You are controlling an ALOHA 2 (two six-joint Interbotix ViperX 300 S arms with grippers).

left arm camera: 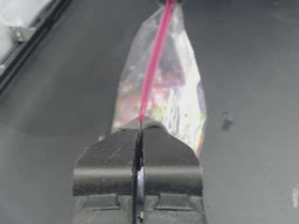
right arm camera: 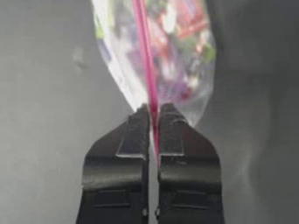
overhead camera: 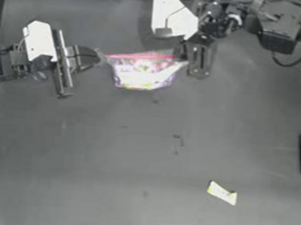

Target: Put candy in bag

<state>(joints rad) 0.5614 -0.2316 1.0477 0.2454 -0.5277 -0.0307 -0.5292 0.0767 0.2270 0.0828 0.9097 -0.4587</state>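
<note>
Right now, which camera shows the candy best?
The top view: the candy lies alone on the table, far from the bag held by the left gripper and right gripper. Neither wrist view shows it.

Bag (overhead camera: 143,70) sits toward the table's (overhead camera: 78,153) far edge, near mid-width, strung between both grippers: left gripper (overhead camera: 97,57) clamped on its left rim end, right gripper (overhead camera: 189,61) on its right. Candy (overhead camera: 221,192) lies alone near the table's near-right corner, well apart.
</note>
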